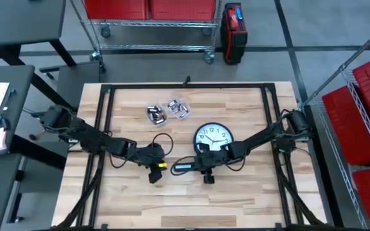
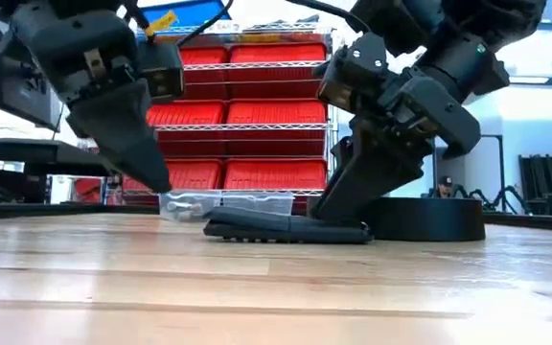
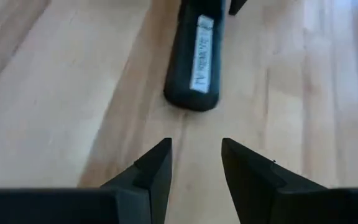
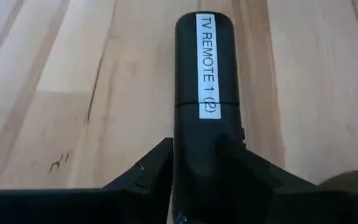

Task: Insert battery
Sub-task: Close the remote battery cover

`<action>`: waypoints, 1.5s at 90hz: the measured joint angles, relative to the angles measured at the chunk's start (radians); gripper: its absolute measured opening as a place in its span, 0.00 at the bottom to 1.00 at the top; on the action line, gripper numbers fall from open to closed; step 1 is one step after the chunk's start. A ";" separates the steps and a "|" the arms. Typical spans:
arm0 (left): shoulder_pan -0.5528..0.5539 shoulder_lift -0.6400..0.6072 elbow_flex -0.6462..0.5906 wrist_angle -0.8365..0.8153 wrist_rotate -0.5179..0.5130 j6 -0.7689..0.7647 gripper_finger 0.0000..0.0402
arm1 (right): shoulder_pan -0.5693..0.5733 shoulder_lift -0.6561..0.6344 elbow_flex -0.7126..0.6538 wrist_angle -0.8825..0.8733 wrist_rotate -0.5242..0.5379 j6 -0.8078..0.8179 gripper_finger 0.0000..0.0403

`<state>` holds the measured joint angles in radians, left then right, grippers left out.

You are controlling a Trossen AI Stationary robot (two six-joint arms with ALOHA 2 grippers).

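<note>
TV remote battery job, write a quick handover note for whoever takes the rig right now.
Right claw: shut on the TV remote, which lies face down flat on the table in front of the wall clock.
Left claw: open, empty, just off the remote's free end.
Battery tubs: two clear tubs at the table's far side, untouched.
Done: remote pinned.
Left: open the battery cover, fetch a battery, insert it.
</note>
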<state>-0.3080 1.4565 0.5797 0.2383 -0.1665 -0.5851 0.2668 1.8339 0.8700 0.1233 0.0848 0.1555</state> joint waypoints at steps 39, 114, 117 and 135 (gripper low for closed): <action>0.024 0.169 0.075 0.094 0.001 0.072 0.30 | -0.002 0.001 -0.003 -0.015 -0.010 0.023 0.02; 0.049 0.232 0.159 0.083 0.034 0.118 0.30 | 0.000 0.004 -0.005 -0.014 -0.037 0.029 0.00; 0.048 0.232 0.160 0.069 0.033 0.120 0.30 | 0.000 0.004 -0.005 -0.014 -0.037 0.029 0.00; 0.042 0.229 0.162 -0.029 0.041 0.139 0.30 | 0.000 0.004 -0.005 -0.013 -0.038 0.029 0.00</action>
<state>-0.2658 1.6859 0.7416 0.2092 -0.1252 -0.4465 0.2668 1.8381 0.8654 0.1101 0.0471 0.1843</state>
